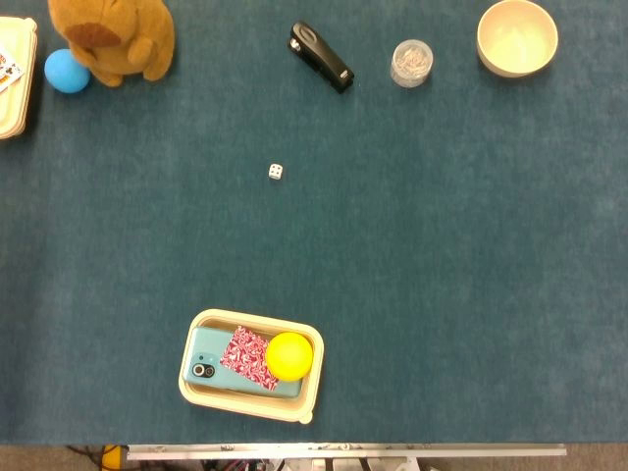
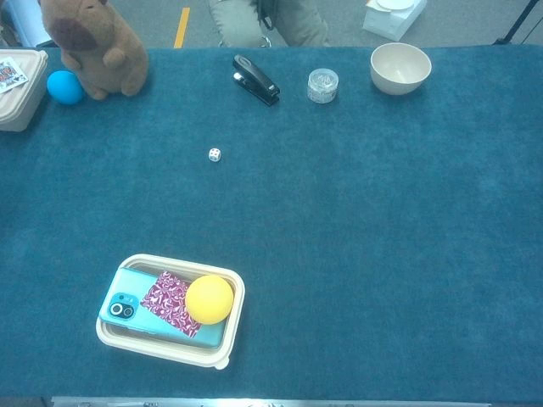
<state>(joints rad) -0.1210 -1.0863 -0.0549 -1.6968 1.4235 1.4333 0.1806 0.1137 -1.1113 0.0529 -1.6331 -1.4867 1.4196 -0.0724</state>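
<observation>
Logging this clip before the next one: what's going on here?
Neither robot hand is in view, so nothing is being handled. Near the front edge, a cream tray holds a teal phone, a red-patterned packet and a yellow ball. A die sits alone mid-table.

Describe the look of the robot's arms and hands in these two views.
Neither arm nor hand shows in the head or chest view, so their colours, shapes and cables cannot be told. Only the blue table and a cream tray holding a yellow ball appear nearest the robot.
</observation>
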